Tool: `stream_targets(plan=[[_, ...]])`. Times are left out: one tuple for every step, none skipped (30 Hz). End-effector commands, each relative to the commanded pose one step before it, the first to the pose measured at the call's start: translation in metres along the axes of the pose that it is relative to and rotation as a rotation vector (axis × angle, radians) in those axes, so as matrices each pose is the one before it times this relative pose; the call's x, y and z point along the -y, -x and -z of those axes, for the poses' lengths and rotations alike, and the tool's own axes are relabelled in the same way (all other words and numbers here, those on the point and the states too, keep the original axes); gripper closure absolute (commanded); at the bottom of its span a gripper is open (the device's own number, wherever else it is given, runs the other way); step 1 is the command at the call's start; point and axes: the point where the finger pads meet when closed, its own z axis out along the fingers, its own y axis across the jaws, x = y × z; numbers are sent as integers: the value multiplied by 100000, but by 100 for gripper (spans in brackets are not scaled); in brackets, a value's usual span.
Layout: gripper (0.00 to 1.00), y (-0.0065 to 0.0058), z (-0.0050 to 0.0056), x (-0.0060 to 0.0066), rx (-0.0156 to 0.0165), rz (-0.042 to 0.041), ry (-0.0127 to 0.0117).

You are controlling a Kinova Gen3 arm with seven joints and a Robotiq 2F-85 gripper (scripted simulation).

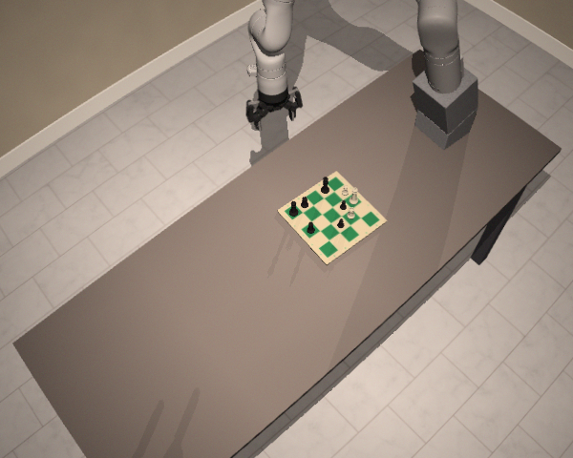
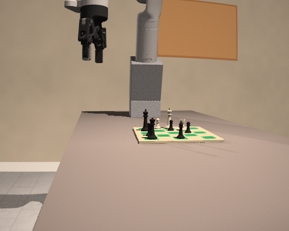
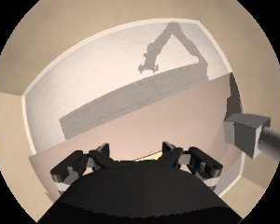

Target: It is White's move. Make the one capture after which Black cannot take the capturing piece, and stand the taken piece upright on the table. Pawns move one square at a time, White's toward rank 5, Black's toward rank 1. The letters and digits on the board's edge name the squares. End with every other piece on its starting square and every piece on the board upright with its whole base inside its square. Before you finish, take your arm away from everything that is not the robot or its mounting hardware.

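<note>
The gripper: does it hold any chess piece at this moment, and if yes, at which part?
Nothing is held. The gripper hangs open, high above the table's edge and well away from the chessboard; all pieces stand on the board.

The open claw point(image 2: 91, 57) hangs high above the table point(image 2: 164, 186), left of the chessboard point(image 2: 179, 140).

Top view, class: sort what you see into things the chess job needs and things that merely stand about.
Needed: chessboard; black pieces; white pieces; open gripper; table, for the captured piece.

Standing about: grey pedestal; tiled floor.
</note>
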Motion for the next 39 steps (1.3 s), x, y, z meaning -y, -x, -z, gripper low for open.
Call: stream_targets(plan=[[0,-16,53,50,-63,9,-141],[0,0,0,0,0,0,0],[0,0,0,0,0,0,0],[0,0,0,0,0,0,0],[0,0,0,0,0,0,0],[0,0,0,0,0,0,0],[0,0,0,0,0,0,0],[0,0,0,0,0,0,0],[0,0,0,0,0,0,0],[0,0,0,0,0,0,0],[0,0,0,0,0,0,0],[0,0,0,0,0,0,0],[0,0,0,0,0,0,0],[0,0,0,0,0,0,0],[0,0,0,0,0,0,0],[0,0,0,0,0,0,0],[0,0,0,0,0,0,0],[0,0,0,0,1,-6,1],[0,-2,-2,-1,2,-37,9],[0,-5,-6,-2,6,-99,25],[0,-10,-12,-4,11,-187,47],[0,-15,-19,-6,18,-301,75],[0,-22,-28,-9,26,-438,109],[0,-30,-38,-12,36,-595,149],[0,-39,-49,-16,46,-771,193],[0,-48,-61,-19,57,-963,242],[0,-58,-74,-23,68,-1169,295],[0,-69,-88,-26,80,-1388,351],[0,-80,-103,-30,91,-1617,410],[0,-91,-118,-33,102,-1855,472],[0,-102,-133,-35,113,-2100,537],[0,-112,-149,-37,123,-2349,603],[0,0,0,0,0,0,0],[0,0,0,0,0,0,0],[0,-123,-165,-39,131,-2602,672],[0,-133,-182,-39,138,-2856,741],[0,-142,-198,-39,143,-3111,812],[0,-151,-214,-38,146,-3363,884],[0,-158,-230,-36,147,-3613,955]])
